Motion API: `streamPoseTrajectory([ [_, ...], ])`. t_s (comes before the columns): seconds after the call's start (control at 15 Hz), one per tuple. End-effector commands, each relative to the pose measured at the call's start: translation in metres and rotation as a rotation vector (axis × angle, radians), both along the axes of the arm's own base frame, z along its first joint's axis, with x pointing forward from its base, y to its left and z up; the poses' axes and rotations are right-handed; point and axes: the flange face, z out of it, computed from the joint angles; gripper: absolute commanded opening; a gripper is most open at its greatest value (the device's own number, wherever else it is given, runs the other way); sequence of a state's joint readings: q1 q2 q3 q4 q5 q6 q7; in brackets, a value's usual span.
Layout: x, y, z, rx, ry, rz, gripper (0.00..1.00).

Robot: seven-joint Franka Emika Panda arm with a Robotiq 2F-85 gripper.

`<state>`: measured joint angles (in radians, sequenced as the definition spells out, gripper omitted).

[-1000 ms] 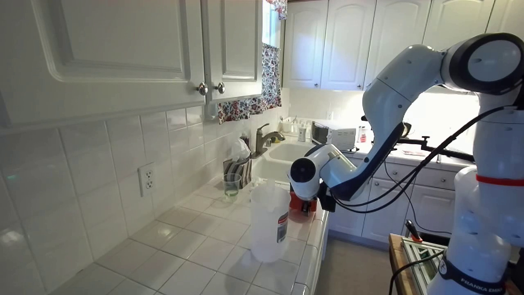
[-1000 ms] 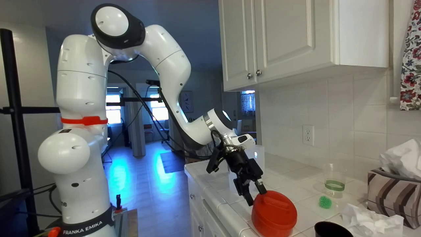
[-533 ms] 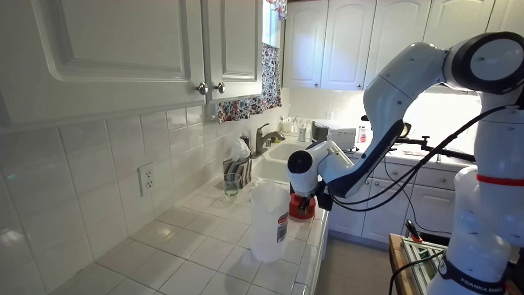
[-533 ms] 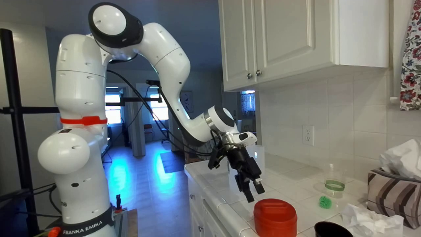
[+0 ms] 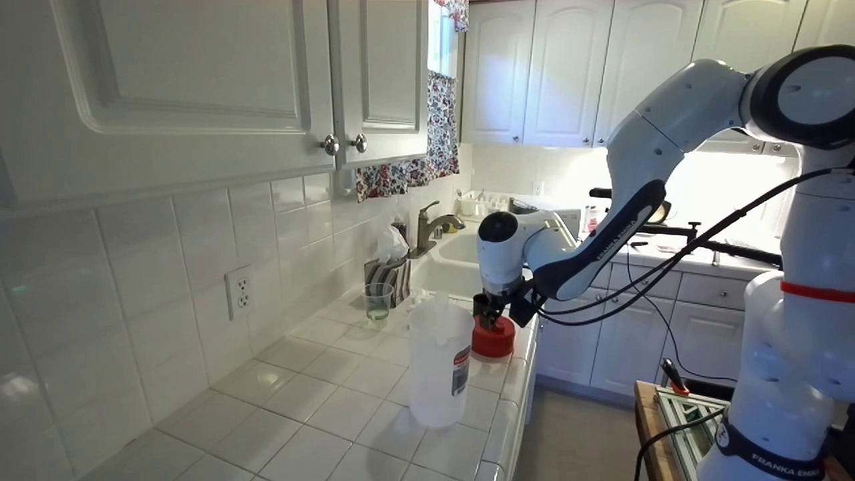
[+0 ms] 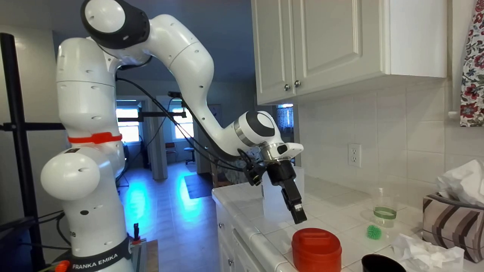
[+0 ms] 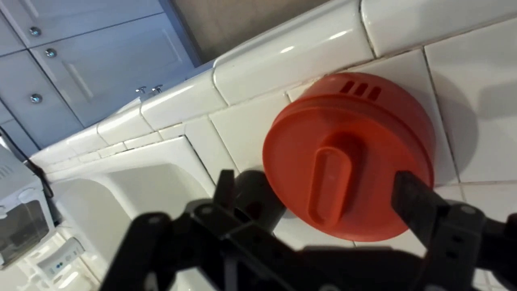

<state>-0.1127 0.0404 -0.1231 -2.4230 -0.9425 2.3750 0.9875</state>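
Note:
A red round container (image 6: 317, 251) stands upright on the tiled counter. Its lid (image 7: 375, 141) is on, with a raised oblong handle (image 7: 330, 186) across the top and slots in the side. My gripper (image 7: 317, 188) is open and empty above the lid. Its fingers are spread wide to either side of the handle in the wrist view and touch nothing. In an exterior view the gripper (image 6: 298, 215) hangs tilted just above the container with a gap. A black cup (image 7: 258, 198) stands beside the container, partly behind one finger in the wrist view.
A translucent white jug (image 5: 437, 367) stands on the counter near the container. A clear cup (image 6: 385, 213), a green spiky ball (image 6: 374, 232), crumpled tissue (image 6: 427, 255) and a striped tissue box (image 6: 453, 226) lie toward the wall. The sink (image 7: 157, 190) and the counter's rounded edge (image 7: 291, 52) are close.
A second ago the container was tilted with the gripper at its lid; it has settled upright. My gripper has since risen off it, and the wrist has turned and become steeper. The fingers remain apart.

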Motion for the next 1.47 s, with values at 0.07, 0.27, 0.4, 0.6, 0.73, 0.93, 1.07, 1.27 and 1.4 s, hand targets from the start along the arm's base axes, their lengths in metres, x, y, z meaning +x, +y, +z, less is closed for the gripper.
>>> streamPoseTrajectory([
  [0.07,-0.009,-0.009,0.006,0.048,-0.112,-0.087,1.0],
  [0.27,-0.011,-0.012,0.005,0.089,-0.161,-0.108,1.0],
  [0.4,-0.015,-0.013,0.003,0.143,-0.185,-0.087,1.0],
  [0.6,-0.021,-0.011,0.002,0.236,-0.222,-0.061,1.0],
  [0.73,-0.023,-0.01,0.001,0.277,-0.231,-0.052,1.0],
  [0.93,-0.014,-0.009,-0.003,0.261,-0.215,-0.064,1.0],
  [1.07,-0.016,-0.008,-0.002,0.264,-0.214,-0.059,1.0],
  [1.27,-0.013,-0.017,-0.006,0.261,-0.203,-0.076,1.0],
  [1.4,-0.012,-0.021,-0.009,0.273,-0.204,-0.071,1.0],
])
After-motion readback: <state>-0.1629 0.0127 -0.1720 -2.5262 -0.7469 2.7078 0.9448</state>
